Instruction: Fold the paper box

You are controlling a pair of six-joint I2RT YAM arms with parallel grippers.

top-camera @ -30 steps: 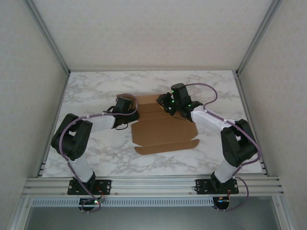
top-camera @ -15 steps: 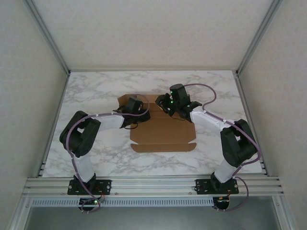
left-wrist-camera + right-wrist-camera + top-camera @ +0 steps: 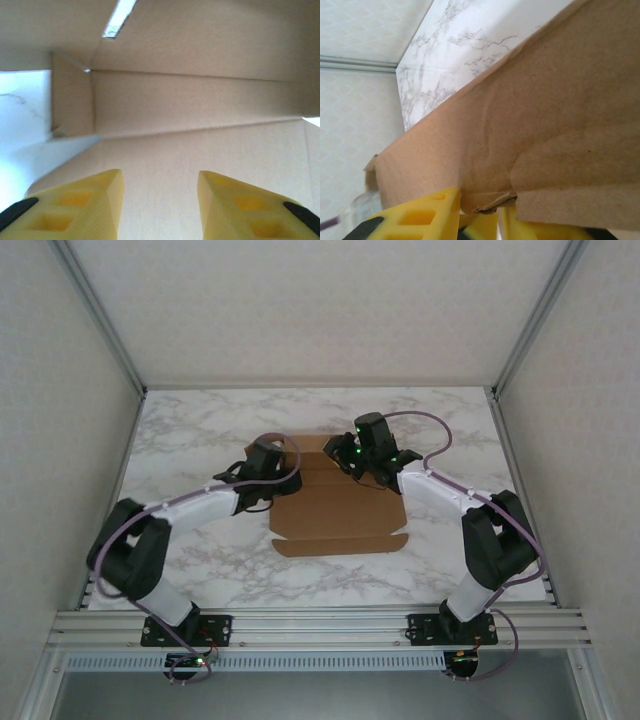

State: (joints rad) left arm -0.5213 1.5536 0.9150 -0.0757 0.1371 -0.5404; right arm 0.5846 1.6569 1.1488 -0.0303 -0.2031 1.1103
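The paper box (image 3: 335,510) lies partly folded in the middle of the white marble table (image 3: 190,430). Pale patterned walls (image 3: 320,300) and an aluminium frame (image 3: 100,315) stand around the table. The right gripper (image 3: 485,220) is pinching a raised cardboard flap at the box's far side. The left gripper (image 3: 160,200) is half open over the cardboard bottom and holds nothing.

place: robot lab cell | evidence: aluminium-profile frame (image 3: 320,625), marble-look table (image 3: 190,430), enclosing white panels (image 3: 320,310)
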